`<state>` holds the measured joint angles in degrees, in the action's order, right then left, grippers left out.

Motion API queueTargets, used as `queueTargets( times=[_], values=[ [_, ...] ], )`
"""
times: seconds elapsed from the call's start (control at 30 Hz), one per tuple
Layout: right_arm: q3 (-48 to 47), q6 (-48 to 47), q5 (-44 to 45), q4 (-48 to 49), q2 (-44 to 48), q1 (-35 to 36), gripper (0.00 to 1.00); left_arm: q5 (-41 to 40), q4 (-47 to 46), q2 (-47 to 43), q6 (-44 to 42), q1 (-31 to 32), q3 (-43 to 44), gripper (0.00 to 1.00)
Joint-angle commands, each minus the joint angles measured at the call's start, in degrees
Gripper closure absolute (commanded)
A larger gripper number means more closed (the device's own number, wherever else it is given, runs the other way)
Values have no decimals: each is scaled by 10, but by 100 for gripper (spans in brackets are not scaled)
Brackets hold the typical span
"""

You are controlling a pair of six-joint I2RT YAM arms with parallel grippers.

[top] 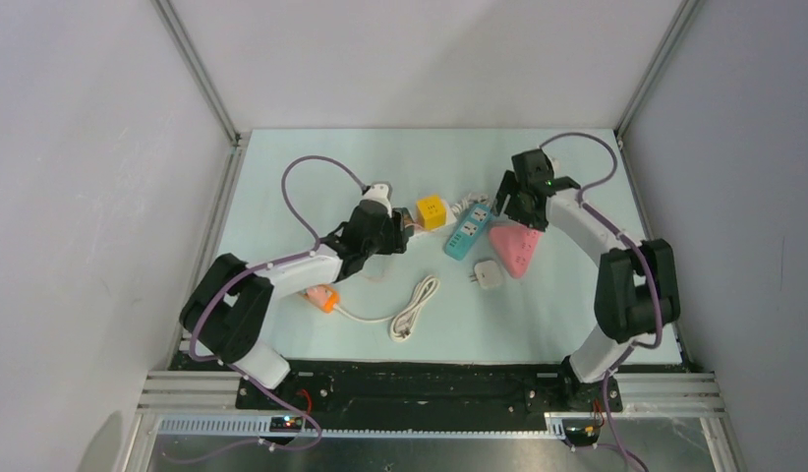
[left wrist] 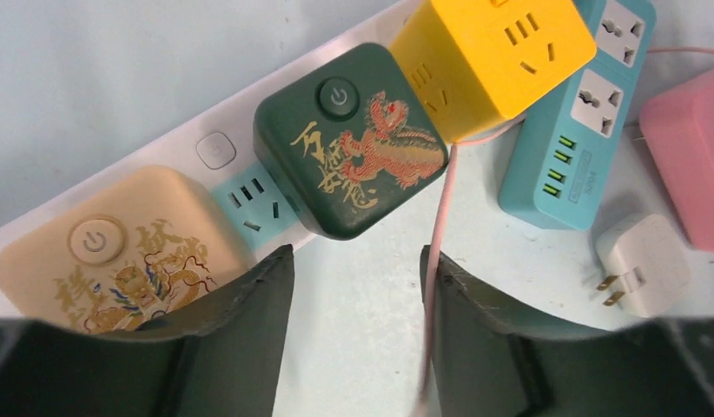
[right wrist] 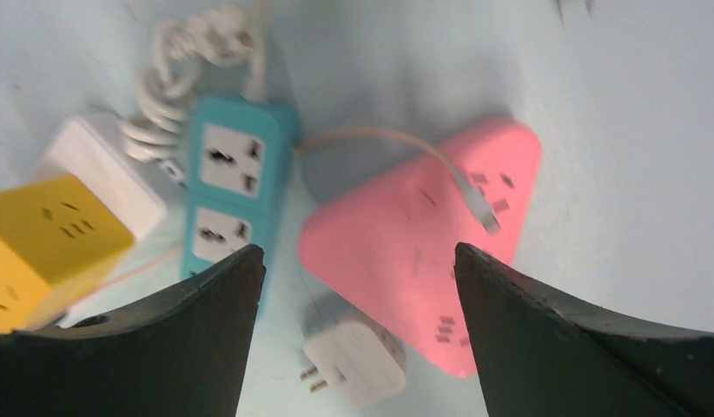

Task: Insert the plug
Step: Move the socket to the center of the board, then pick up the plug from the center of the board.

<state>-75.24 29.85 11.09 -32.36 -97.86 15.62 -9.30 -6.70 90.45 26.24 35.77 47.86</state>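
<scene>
The left tool (left wrist: 355,261) is seen released: its fingers stand apart with nothing gripped. Between them only bare desk (left wrist: 362,347) is seen, with a thin pink cord (left wrist: 442,217) running beside one finger. Just beyond the fingertips the green plug (left wrist: 349,143) is seated on the white strip (left wrist: 162,149), flush as far as can be told, so the insertion is judged done or nearly so. A beige plug (left wrist: 102,252) is seated on the same strip, with an uncovered socket (left wrist: 254,204) between the two. A yellow cube (left wrist: 492,52) is seen just beside the green plug on its far side. The right tool (right wrist: 358,252) is likewise released, spread wide and empty above the pink block (right wrist: 414,252) and teal strip (right wrist: 236,182). It is probably moving in so that the pink block could be grasped. A white charger (right wrist: 358,360), prongs out, lies loose on the desk near both.
</scene>
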Motion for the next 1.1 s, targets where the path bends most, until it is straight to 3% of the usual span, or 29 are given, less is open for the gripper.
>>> queueTargets(
  times=[0.0,0.2,0.47,0.77,0.93,1.07],
  values=[
    [106,76,5,19,86,-22,15,-17,5,-52,-22,-15,6,34],
    [193,125,-51,51,171,-61,16,4,12,-141,-35,-13,18,15],
    [287,151,-161,128,212,-132,17,56,59,-175,-26,24,92,12],
    [342,172,-185,150,243,-173,23,196,16,54,136,110,281,20],
    [347,159,-162,103,285,-224,24,199,-49,150,193,140,303,13],
    [353,147,-137,98,326,-244,30,136,-56,210,194,160,330,5]
  ],
)
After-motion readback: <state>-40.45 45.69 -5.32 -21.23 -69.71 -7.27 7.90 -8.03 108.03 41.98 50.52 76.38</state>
